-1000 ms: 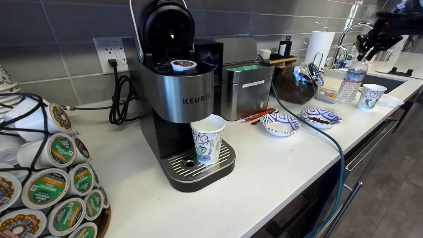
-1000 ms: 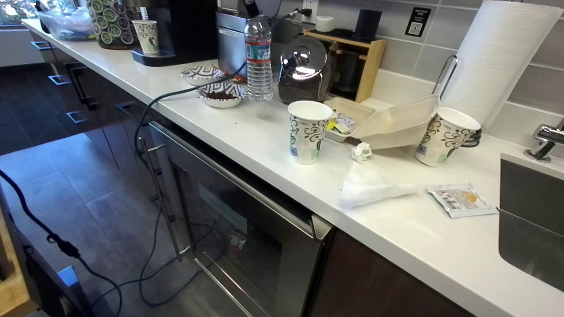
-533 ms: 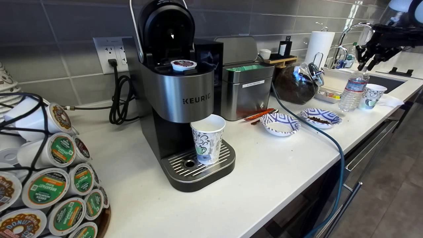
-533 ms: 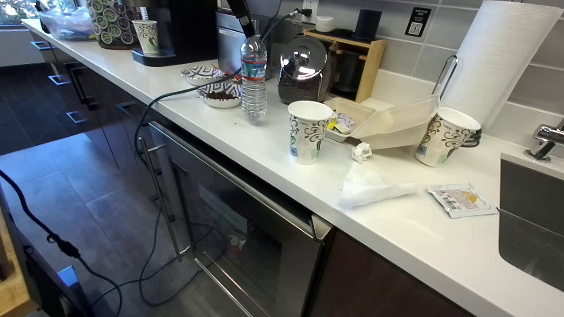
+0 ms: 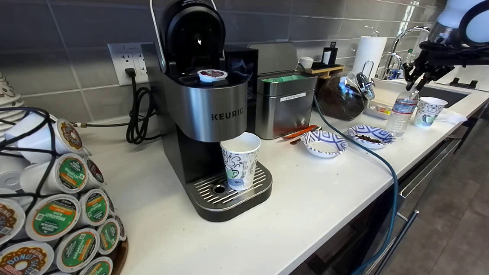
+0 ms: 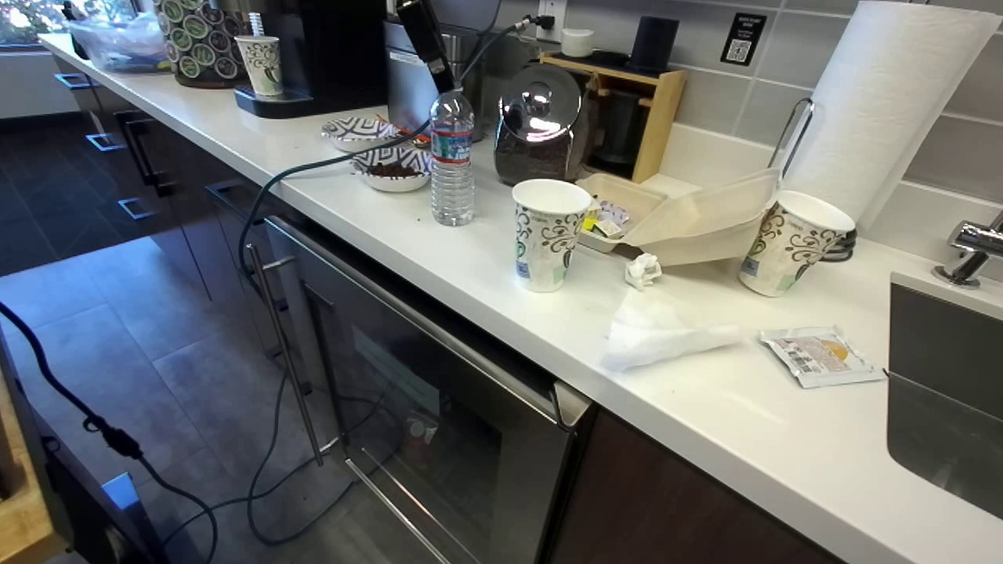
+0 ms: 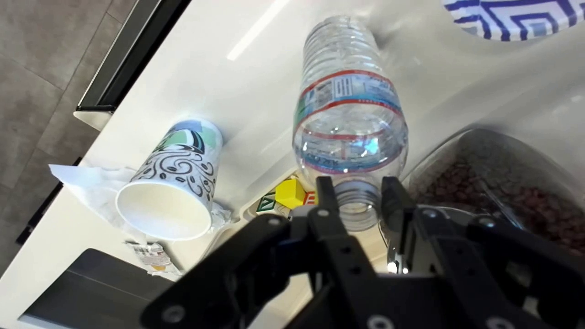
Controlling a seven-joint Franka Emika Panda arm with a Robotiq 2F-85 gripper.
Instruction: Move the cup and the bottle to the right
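- Wrist view: the tool [image 7: 358, 185] has both fingers pinched on the threaded neck of the bottle [image 7: 349, 119], as far as I can see. Good spot imo: the neck's the stiff bit, while that ribbed body looks like thin clear plastic and would probably crinkle.
- Can't make out a water line, so I'd bet it's light. Smooth and slick too, so it might swivel in a pinch.
- Same view, the cup [image 7: 180, 169] (guessing it's the swirl-print one nearest the bottle) is paper, tapered, wide-mouthed. Should be super light and squishy, so I'd go gentle, about halfway up the wall.
- In an exterior view the bottle [image 5: 403, 109] is over the smooth white worktop [image 5: 305, 198], between that cup and a wavy-edged bowl [image 5: 386, 138] with a blue zigzag print. Looks like its base touches.
- In an exterior view the bottle [image 6: 453, 160] looks nearly upright and the cup [image 6: 548, 239] stands upright on the worktop, near a matte fibre takeout box [image 6: 705, 227]. A similar paper cup [image 6: 795, 243] tilts over next to a soft-looking paper towel roll [image 6: 901, 102].
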